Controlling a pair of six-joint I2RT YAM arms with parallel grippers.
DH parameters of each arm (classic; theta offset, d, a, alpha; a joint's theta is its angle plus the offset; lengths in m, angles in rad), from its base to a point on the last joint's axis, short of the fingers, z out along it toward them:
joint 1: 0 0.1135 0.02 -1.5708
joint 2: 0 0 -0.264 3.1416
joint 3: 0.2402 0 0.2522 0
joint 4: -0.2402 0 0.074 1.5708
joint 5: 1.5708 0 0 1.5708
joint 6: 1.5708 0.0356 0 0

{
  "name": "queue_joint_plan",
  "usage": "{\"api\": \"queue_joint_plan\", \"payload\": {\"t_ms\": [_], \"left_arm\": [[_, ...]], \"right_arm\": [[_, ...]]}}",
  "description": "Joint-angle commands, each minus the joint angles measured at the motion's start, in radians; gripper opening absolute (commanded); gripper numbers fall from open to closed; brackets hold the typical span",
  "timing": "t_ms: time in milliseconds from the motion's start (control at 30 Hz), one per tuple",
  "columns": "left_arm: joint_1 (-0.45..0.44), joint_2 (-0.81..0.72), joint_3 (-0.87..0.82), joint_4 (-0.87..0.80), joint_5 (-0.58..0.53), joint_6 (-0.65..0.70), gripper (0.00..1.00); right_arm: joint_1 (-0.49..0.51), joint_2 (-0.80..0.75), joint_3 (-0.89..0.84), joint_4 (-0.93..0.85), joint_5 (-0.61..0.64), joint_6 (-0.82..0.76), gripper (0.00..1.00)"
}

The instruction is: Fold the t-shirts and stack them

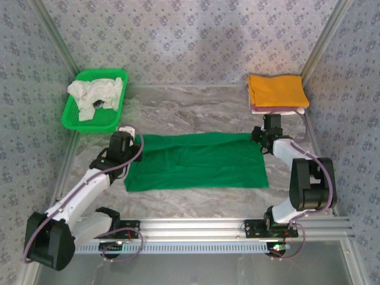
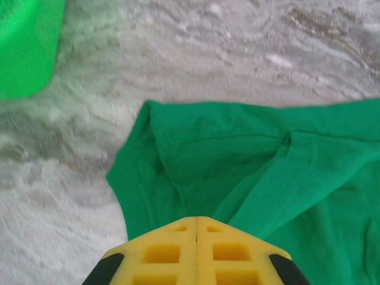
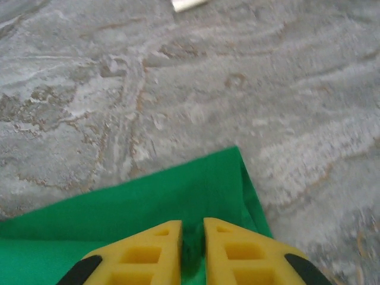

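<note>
In the middle of the surface (image 1: 196, 113), the green t-shirt (image 1: 199, 161) lies flat as a long band btwn my two arms. Left claw (image 2: 196, 221) is pressed together at its far-left corner; right claw (image 3: 193, 228) stands slightly parted over the far-right corner, cloth showing in the gap. Fabric looks light and limp, prob. sags, so I'd pinch the corners at both ends together.

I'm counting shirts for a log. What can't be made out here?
- Top view: whitish shirts in the green basket are bunched and too small to count.
- Top view: the orange-yellow t-shirt covers the stack beneath it.
- Left wrist view: the left gripper's shut fingers hide part of the green t-shirt.
- Right wrist view: a pale thing is cut off by the top edge.
</note>
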Motion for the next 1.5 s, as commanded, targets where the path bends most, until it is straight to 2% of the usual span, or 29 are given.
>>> {"api": "queue_joint_plan", "payload": {"t_ms": [0,67,100,200,267,367,433,533,600,800,1100,1367,1400,1467], "left_arm": [[-0.023,-0.103,-0.045,-0.040,0.027,-0.066,0.11],[-0.037,-0.164,-0.077,-0.063,0.017,-0.083,0.19],[-0.038,-0.197,-0.095,-0.062,0.031,-0.093,0.20],[-0.038,-0.263,-0.123,-0.036,0.062,-0.081,0.23],[-0.036,-0.238,-0.090,-0.008,0.087,-0.048,0.23],[-0.029,-0.055,0.061,-0.035,0.124,-0.003,0.32],[-0.013,0.113,0.180,-0.060,0.186,0.034,0.33],[0.015,0.326,0.338,-0.090,0.280,0.050,0.41],[0.021,0.426,0.408,-0.099,0.294,0.063,0.46],[0.015,0.661,0.584,-0.201,0.392,0.148,0.52],[-0.015,0.762,0.535,-0.207,0.445,0.092,0.53],[-0.020,0.799,0.504,-0.204,0.421,0.068,0.55],[-0.021,0.797,0.503,-0.204,0.423,0.068,0.53],[-0.021,0.789,0.493,-0.193,0.431,0.065,0.42]], "right_arm": [[-0.013,-0.076,-0.015,-0.139,0.021,0.054,0.22],[-0.017,-0.114,-0.036,-0.176,0.023,0.071,0.28],[-0.019,-0.127,-0.032,-0.216,0.048,0.085,0.32],[-0.030,-0.139,-0.004,-0.249,0.037,0.094,0.33],[-0.019,-0.118,0.042,-0.254,-0.006,0.088,0.34],[0.045,-0.065,0.120,-0.262,-0.011,0.054,0.35],[0.072,-0.024,0.156,-0.247,-0.017,0.050,0.35],[0.097,0.023,0.180,-0.217,-0.046,0.045,0.36],[0.119,0.050,0.197,-0.218,-0.037,0.027,0.37],[0.129,0.107,0.220,-0.236,-0.040,-0.003,0.37],[0.130,0.136,0.212,-0.231,-0.013,0.014,0.37],[0.119,0.165,0.198,-0.213,-0.027,0.031,0.37],[0.118,0.163,0.194,-0.210,-0.028,0.031,0.37],[0.117,0.166,0.190,-0.211,-0.020,0.031,0.37]]}}
